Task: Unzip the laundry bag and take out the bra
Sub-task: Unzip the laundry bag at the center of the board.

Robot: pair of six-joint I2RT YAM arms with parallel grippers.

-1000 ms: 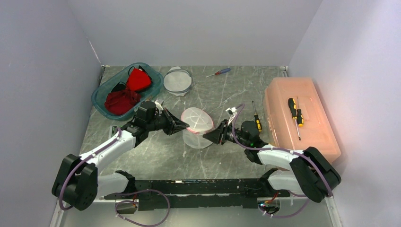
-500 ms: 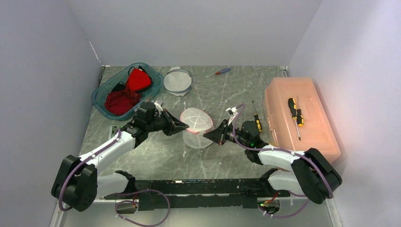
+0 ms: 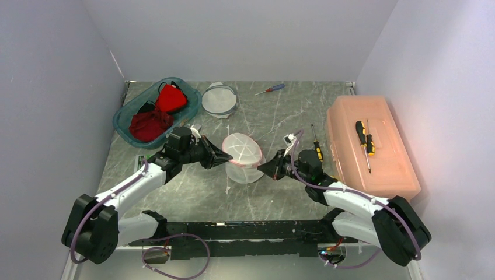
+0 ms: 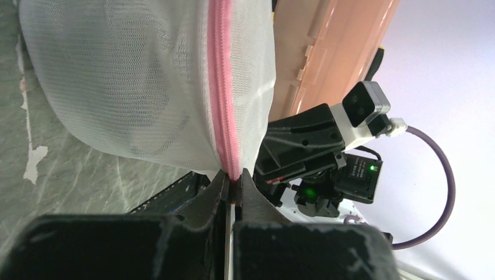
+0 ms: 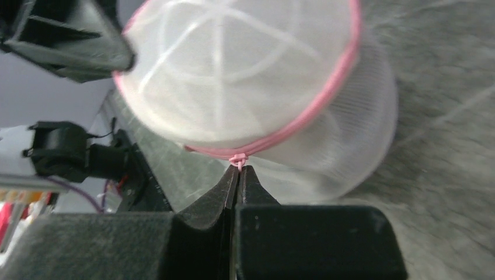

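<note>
1. The laundry bag [image 3: 242, 153] sits between the two pincers, straight ahead of each one's tips. I cannot tell whether its underside rests on the desk [image 3: 280, 116] or hangs just above it.
2. The left pincer [image 4: 234, 189] is clamped on the pink zip [image 4: 222, 87], which runs away from its tips up over the bag's dome. Its jaws are closed, with only the band between them.
3. The right pincer [image 5: 237, 175] is closed on the small pink pull tab [image 5: 238, 158], which sits right at its tips. The zip ring curves off to both sides above it. The bite looks very shallow.
4. By its look the bag is light, thin white mesh. It seems soft enough to crumple, though the ribs under the dome give it some spring. It will probably follow any tug rather than resist, so one side needs anchoring while the tab is drawn round.
5. The zip band is the firmest place to hold, and the left pincer has it. Loose mesh would likely bunch up and could snag in the teeth.
6. The tab is tiny and probably slick. Pulling along the zip line rather than outward should keep it from slipping free.
7. The bra cannot be made out through the mesh. If it is inside, it is likely soft and light, and a strap or cup edge would be best to pinch.
</note>
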